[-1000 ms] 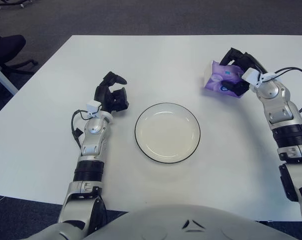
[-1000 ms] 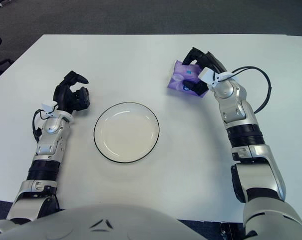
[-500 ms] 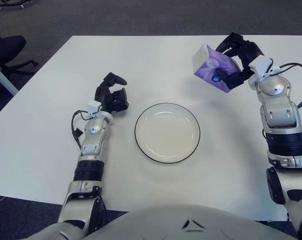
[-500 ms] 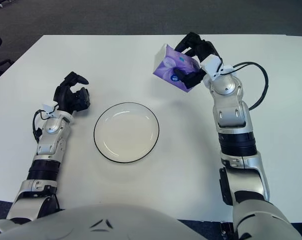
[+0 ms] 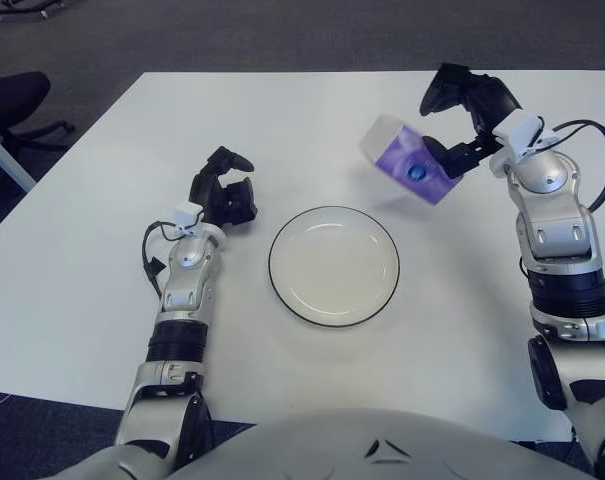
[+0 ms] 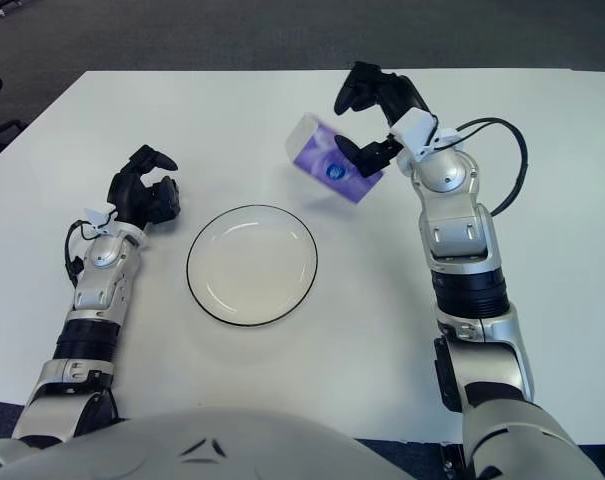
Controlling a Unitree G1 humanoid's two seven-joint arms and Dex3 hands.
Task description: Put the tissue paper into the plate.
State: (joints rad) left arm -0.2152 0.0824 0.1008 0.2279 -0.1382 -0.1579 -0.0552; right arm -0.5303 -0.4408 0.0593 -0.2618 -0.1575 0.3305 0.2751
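The left hand, fingers curled on nothing, shows left of the round white black-rimmed plate. The purple tissue paper pack has swung closer to it, airborne; the right hand looks to be opening, perhaps releasing early.

Office: grey carpet, swivel chair, white table.

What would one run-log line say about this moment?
right hand: fingers spread, beside tissue pack | pack: tilted, beyond plate, outside it | left hand: idle, left of plate
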